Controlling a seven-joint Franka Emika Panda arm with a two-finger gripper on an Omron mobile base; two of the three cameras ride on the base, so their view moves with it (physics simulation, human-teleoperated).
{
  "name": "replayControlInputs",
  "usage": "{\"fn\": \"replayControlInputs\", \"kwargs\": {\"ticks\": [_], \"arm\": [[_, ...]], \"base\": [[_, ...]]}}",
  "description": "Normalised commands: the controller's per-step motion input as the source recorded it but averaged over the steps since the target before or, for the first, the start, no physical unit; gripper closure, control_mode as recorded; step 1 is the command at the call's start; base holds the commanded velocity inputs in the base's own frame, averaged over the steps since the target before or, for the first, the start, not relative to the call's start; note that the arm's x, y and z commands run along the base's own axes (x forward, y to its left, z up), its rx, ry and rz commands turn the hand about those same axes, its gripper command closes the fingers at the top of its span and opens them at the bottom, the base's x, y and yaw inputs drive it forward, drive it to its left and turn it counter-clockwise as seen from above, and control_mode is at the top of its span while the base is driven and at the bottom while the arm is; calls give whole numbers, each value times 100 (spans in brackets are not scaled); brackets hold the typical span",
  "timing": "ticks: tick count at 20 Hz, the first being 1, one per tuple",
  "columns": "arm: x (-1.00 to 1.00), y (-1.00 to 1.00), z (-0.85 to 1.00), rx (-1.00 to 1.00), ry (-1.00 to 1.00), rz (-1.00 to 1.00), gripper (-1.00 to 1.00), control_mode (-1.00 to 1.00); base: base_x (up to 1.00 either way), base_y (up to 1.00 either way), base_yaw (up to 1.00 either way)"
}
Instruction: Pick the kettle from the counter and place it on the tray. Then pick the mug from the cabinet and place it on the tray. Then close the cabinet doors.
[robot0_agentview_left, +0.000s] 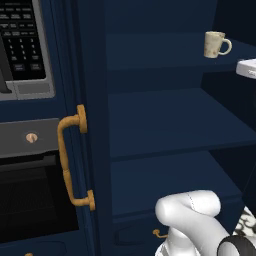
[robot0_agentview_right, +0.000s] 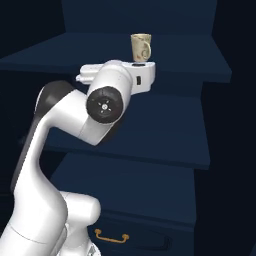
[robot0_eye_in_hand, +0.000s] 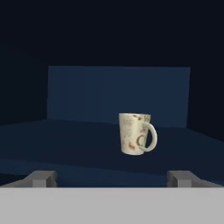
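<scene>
The cream speckled mug (robot0_agentview_left: 216, 44) stands upright on an upper shelf of the open navy cabinet (robot0_agentview_left: 170, 125), its handle to the right. In the hand view the mug (robot0_eye_in_hand: 135, 133) sits straight ahead on the shelf, a short way beyond my gripper (robot0_eye_in_hand: 112, 178). The fingertips (robot0_eye_in_hand: 41, 178) stand wide apart, open and empty. From the right base view the mug (robot0_agentview_right: 141, 47) shows just past my white hand (robot0_agentview_right: 135, 75). The left cabinet door (robot0_agentview_left: 87, 125) is swung open, showing its curved brass handle (robot0_agentview_left: 70, 160). The kettle and the tray are out of view.
Left of the open door are a black keypad panel (robot0_agentview_left: 22, 45) and a dark oven front (robot0_agentview_left: 30, 190). Below the shelves is a navy drawer with a small brass handle (robot0_agentview_right: 111, 236). My arm's elbow (robot0_agentview_right: 105, 105) rises in front of the lower shelves.
</scene>
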Motion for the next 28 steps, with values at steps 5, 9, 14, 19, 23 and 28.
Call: {"fn": "replayControlInputs", "kwargs": {"ticks": [5,9,14,19,23,28], "arm": [[2,-20,4,0,-4,0,-100,-100],[0,-18,0,0,-8,0,-100,-100],[0,-8,0,0,-2,0,-100,-100],[1,-1,2,0,0,0,-100,-100],[2,-10,2,0,0,0,-100,-100],[4,-19,0,1,0,0,-100,-100]], "base": [[0,0,0],[0,0,0],[0,0,0],[0,0,0],[0,0,0],[0,0,0]]}}
